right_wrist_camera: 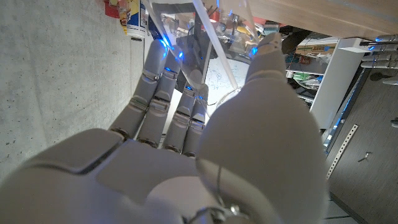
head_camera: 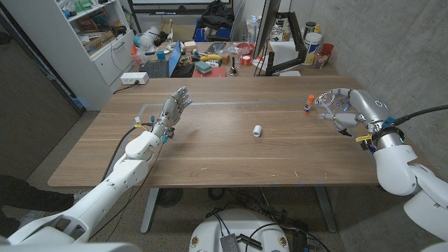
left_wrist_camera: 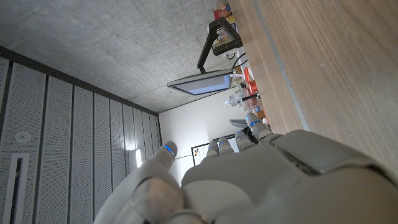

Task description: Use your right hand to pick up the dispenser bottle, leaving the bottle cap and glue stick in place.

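Up at the table's two o'clock corner, the dispenser bottle (head_camera: 330, 105) sits inside the right hand (head_camera: 348, 112), a clear, see-through body that the fingers (head_camera: 329, 99) curl around from above while the thumb closes in from below. In the right wrist view the same clear bottle (right_wrist_camera: 208, 43) runs between the fingers (right_wrist_camera: 163, 87) and the thumb (right_wrist_camera: 264, 68), so the hand is grasping it. Whether the bottle's base is touching the table or lifted clear of it cannot be told.

Just beside the bottle, toward nine o'clock from it, the glue stick (head_camera: 307, 106) stands on the wood, small, with an orange top; it is close to the fingertips, but contact cannot be made out. Well apart from both, near the middle of the table (head_camera: 231, 157), the bottle cap (head_camera: 257, 130) lies on its own, a small white piece.

Over at about ten o'clock on the table, the left hand (head_camera: 173, 112) holds nothing, its fingers straight and spread slightly apart, reaching toward the far edge. The left wrist view shows the palm side of that hand (left_wrist_camera: 267, 180) with the wood alongside it and the fingers extended.

Beyond the table's far edge at twelve o'clock stands a cluttered bench (head_camera: 210, 52), with white shelving (head_camera: 105, 42) at eleven o'clock.
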`<state>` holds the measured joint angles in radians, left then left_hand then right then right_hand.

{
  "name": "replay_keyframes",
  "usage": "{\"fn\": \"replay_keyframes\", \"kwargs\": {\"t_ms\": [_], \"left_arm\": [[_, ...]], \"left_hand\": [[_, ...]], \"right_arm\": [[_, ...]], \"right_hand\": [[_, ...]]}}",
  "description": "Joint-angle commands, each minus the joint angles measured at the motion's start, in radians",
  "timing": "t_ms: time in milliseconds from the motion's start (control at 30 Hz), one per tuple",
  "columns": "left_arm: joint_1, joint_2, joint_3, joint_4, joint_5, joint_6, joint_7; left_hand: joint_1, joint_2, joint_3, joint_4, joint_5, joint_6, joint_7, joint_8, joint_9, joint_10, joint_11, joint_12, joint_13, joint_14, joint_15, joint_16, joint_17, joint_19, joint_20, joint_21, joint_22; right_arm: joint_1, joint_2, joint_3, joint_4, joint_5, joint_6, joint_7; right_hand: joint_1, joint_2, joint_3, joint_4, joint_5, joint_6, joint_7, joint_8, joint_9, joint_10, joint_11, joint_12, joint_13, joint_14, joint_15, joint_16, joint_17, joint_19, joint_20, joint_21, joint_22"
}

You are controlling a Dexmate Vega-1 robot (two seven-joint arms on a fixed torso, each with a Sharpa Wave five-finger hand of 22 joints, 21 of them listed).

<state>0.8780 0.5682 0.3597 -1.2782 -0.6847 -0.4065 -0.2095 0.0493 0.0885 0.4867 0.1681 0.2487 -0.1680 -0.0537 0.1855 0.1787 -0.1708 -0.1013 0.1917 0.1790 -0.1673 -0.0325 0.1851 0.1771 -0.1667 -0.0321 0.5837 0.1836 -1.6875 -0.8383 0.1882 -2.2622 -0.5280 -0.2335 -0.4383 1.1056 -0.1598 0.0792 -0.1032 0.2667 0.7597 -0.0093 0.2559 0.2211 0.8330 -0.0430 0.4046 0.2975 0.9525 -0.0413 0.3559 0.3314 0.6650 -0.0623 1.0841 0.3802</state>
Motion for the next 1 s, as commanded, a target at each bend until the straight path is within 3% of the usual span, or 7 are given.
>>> {"fn": "replay_keyframes", "kwargs": {"t_ms": [33,1000], "left_arm": [[0.000,0.000,-0.003,0.011,-0.006,-0.005,-0.007],[-0.009,-0.008,-0.010,0.053,-0.022,-0.018,-0.035]], "left_hand": [[-0.007,0.056,-0.004,0.002,0.009,-0.040,0.001,0.005,0.005,-0.019,0.005,0.005,0.002,-0.034,-0.020,0.002,0.002,-0.056,-0.013,-0.007,0.005],[-0.006,0.057,-0.005,0.002,0.010,-0.040,0.002,0.005,0.005,-0.020,0.005,0.004,0.002,-0.035,-0.020,0.002,0.002,-0.054,-0.014,-0.011,0.005]], "right_arm": [[0.026,0.032,-0.003,0.007,0.004,0.041,-0.014],[0.121,0.069,-0.044,0.057,0.078,0.130,-0.064]], "right_hand": [[0.279,0.325,0.035,0.026,0.004,0.077,-0.068,0.004,0.004,0.019,-0.001,0.007,0.022,0.112,-0.194,0.003,0.003,-0.005,-0.154,0.007,0.000],[0.278,0.325,0.038,0.031,0.004,0.081,-0.065,0.000,0.007,0.022,0.003,0.005,0.029,0.110,-0.193,-0.003,0.007,-0.012,-0.154,0.014,-0.014]]}}
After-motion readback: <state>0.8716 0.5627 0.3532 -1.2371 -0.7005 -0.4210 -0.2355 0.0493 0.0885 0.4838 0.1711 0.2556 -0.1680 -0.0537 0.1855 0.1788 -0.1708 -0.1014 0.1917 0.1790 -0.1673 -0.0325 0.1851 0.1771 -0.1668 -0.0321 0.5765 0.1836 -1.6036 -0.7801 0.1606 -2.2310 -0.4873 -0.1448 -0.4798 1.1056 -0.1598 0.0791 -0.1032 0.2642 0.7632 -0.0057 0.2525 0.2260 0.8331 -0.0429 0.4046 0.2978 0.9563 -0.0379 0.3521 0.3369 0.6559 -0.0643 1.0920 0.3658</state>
